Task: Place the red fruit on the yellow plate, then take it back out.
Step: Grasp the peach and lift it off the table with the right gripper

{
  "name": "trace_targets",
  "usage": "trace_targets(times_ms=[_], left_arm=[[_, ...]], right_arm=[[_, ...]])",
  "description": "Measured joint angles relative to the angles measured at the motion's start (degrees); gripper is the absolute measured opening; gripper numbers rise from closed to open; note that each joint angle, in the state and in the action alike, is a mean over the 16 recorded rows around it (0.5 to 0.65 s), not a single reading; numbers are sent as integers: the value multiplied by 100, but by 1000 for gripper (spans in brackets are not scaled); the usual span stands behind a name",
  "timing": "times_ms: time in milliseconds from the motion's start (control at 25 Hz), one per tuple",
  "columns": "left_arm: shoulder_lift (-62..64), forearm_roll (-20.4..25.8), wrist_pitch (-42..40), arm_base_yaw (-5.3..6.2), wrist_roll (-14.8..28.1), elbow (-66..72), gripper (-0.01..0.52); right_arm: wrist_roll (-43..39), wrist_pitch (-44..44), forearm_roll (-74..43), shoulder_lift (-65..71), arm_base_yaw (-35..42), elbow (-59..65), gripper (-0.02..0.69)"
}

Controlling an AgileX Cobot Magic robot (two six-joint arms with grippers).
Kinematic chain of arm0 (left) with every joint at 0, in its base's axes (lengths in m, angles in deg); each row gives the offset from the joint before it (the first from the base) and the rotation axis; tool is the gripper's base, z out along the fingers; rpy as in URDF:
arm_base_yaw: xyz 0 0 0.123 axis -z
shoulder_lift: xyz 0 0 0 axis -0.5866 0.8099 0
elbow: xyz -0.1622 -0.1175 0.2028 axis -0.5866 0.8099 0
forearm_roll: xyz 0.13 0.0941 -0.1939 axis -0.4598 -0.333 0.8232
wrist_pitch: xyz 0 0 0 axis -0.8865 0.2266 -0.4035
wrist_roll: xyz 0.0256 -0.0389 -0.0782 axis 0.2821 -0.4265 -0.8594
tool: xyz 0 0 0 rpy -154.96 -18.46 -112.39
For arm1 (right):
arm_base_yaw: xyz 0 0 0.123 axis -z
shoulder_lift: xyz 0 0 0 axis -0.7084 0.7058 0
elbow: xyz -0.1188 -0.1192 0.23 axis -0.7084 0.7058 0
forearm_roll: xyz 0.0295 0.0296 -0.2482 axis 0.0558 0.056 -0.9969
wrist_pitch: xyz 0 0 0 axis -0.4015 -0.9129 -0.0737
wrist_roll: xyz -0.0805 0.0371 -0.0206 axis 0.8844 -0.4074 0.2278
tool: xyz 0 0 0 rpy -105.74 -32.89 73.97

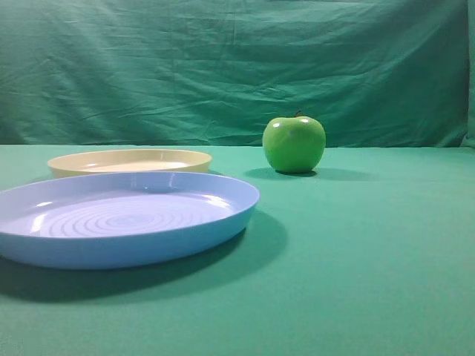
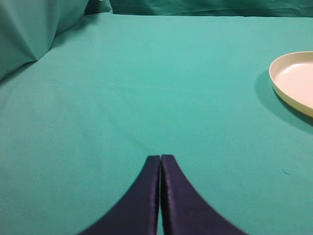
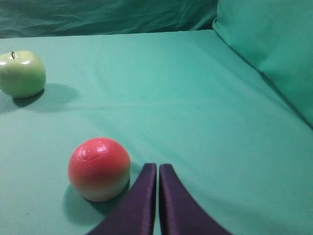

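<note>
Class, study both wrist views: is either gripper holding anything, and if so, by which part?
Nothing is held. The left gripper and right gripper have their jaws shut together on nothing; the red fruit rests on the cloth beside the right one.

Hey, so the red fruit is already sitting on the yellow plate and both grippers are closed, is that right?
Not quite. The red fruit is not on the yellow plate; the right wrist view shows it resting on the green cloth, just left of the right gripper. The rest holds: that gripper and the left gripper are both closed.
</note>
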Motion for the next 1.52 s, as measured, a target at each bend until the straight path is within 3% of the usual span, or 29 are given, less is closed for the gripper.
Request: trace_targets(times_ms=[1000,1280,1520], left_arm=[[0,0,0,0,0,0,0],[0,0,0,0,0,0,0],[0,0,0,0,0,0,0]], right_arm=[[5,-160,-4,65,0,-157,0],[62,-540,-18,678,0,-1038,0],[163,-1683,32,1671,0,-2480,0]])
